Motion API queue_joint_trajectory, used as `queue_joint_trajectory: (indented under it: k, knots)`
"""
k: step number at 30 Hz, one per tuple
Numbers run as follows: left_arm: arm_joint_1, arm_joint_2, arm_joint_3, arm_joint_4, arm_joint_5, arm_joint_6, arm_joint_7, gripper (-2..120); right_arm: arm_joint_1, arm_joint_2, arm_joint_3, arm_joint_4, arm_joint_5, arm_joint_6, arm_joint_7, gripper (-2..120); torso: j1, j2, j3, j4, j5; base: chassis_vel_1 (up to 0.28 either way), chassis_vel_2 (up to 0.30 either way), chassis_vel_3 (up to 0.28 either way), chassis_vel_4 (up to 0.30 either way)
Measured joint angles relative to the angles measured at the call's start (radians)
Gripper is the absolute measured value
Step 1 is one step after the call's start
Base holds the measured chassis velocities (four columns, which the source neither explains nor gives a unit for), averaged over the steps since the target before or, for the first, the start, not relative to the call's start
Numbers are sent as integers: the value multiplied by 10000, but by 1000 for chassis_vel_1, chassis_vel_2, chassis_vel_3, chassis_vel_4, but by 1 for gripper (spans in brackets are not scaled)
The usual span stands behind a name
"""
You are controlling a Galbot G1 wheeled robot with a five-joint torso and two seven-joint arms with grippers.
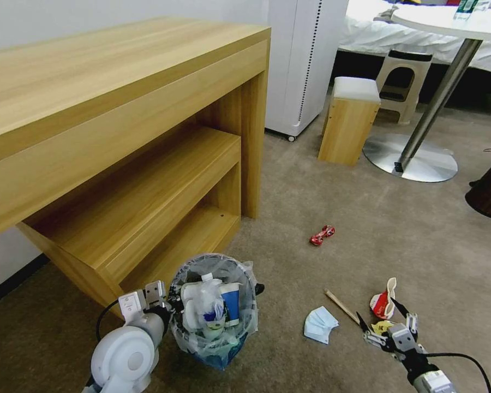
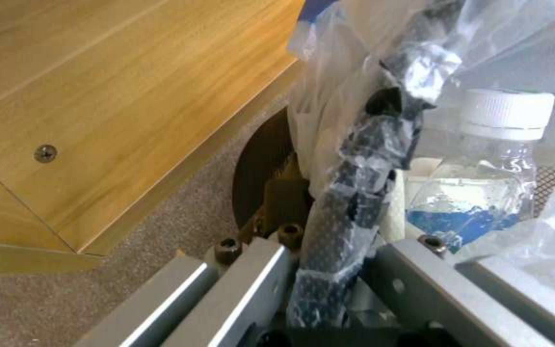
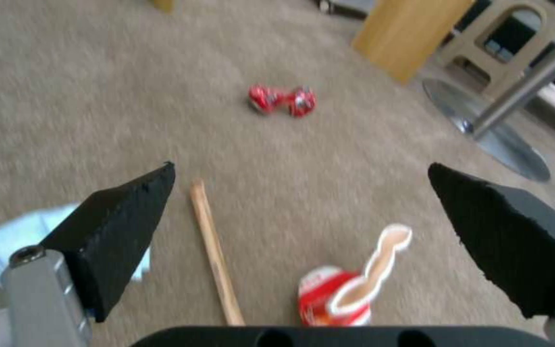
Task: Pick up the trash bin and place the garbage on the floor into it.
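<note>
Left pincer [image 2: 329, 270] clamping trash bin [image 1: 215, 311] rim, right pincer [image 3: 300, 193] spread above floor [image 1: 322, 207]

Beige short-pile carpet floor [image 1: 322, 196] carries scattered litter. A twisted red wrapper [image 1: 322, 234] lies alone out in the open. Nearer the robot, a folded pale blue tissue [image 1: 319, 324] lies flat, with a thin wooden stick [image 1: 341, 305] just beside it. A crushed red and white paper cup [image 1: 384, 299] lies on its side near the stick, and a small yellow scrap [image 1: 381, 326] sits just beside the cup.
</note>
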Motion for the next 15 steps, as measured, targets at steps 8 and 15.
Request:
queue_joint_trajectory:
  k: [8,15]
  knots:
    - [35,-67,44,59,134,-16,30,0,-21,-289,-259,-106,103,-382,214,100,0,0,1,1,-2,0,0,0,0]
    - [107,-171,38,35,243,-23,70,0,159,-372,-851,-139,63,-509,493,100,0,0,0,2,-1,0,0,0,0]
